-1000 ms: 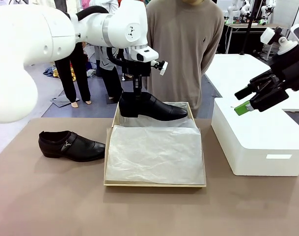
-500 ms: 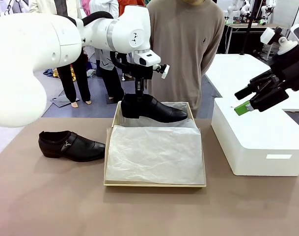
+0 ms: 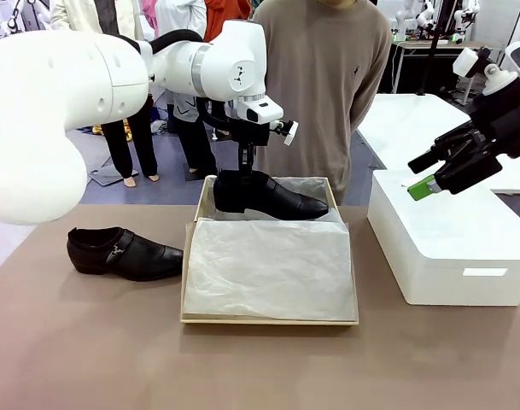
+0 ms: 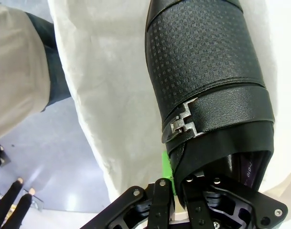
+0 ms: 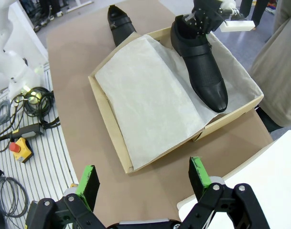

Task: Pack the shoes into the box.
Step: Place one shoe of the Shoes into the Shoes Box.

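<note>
One glossy black shoe (image 3: 272, 197) hangs toe to the right, low in the far part of the brown cardboard box (image 3: 268, 320), over white tissue paper. My left gripper (image 3: 245, 173) is shut on its heel collar from above. In the left wrist view the shoe (image 4: 207, 71) shows its buckle strap, with my left gripper (image 4: 178, 180) clamped on the collar. The second shoe (image 3: 123, 254) lies on the table left of the box; it is the shoe (image 5: 119, 24) beyond the box (image 5: 107, 114) in the right wrist view. My right gripper (image 3: 426, 184) (image 5: 143, 179) is open above the white block.
The box's flap lid (image 3: 268, 269) lies open toward me, covered in tissue. A big white block (image 3: 452, 248) stands at the right. A person (image 3: 319, 85) stands behind the box, hands out of sight. Cables and a yellow stop button (image 5: 18, 143) lie beside the table.
My left gripper has carried the shoe a little to the right and down, deeper into the far part of the box. The right arm and the second shoe have not moved.
</note>
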You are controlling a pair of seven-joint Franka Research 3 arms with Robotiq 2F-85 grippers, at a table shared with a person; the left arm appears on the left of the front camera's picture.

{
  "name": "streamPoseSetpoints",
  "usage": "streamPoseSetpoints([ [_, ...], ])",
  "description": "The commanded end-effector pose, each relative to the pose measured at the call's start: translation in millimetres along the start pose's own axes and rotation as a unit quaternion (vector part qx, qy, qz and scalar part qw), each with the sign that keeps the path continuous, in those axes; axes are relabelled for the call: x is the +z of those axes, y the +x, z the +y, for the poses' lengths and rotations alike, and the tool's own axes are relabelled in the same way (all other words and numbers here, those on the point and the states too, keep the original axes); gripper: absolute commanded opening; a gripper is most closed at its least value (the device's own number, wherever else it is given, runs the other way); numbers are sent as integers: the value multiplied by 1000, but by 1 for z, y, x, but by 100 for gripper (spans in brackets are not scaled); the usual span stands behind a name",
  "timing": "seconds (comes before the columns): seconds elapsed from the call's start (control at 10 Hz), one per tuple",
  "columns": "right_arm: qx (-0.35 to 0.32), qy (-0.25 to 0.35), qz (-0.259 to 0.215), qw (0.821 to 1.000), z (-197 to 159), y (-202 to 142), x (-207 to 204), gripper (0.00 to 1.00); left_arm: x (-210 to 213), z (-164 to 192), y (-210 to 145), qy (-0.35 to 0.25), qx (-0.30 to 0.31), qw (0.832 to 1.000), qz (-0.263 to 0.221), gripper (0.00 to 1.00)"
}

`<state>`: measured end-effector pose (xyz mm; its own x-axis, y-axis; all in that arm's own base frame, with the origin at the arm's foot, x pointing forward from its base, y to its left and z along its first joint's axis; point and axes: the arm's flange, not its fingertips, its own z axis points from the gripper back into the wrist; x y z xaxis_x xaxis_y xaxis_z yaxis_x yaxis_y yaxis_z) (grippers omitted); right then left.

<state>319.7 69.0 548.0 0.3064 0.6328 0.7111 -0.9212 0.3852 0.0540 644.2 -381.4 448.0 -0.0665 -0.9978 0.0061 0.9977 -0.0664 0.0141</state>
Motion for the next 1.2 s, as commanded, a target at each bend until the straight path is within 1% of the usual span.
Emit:
streamPoseSetpoints([
  [0.0,11,7,-15,1000,-3,1,-1,100,-3,-5,-4,8,5,1000,10,0],
  [0.2,11,7,-15,1000,-3,1,-1,100,-14,-10,-11,5,15,1000,12,0],
  [0.4,11,7,-15,1000,-3,1,-1,100,-22,-11,-17,7,46,999,20,0],
  [0.8,11,7,-15,1000,-3,1,-1,100,-36,-12,-26,-1,97,995,15,0],
  [1.1,11,7,-15,1000,-3,1,-1,100,-45,-11,-28,-2,108,994,8,0],
])
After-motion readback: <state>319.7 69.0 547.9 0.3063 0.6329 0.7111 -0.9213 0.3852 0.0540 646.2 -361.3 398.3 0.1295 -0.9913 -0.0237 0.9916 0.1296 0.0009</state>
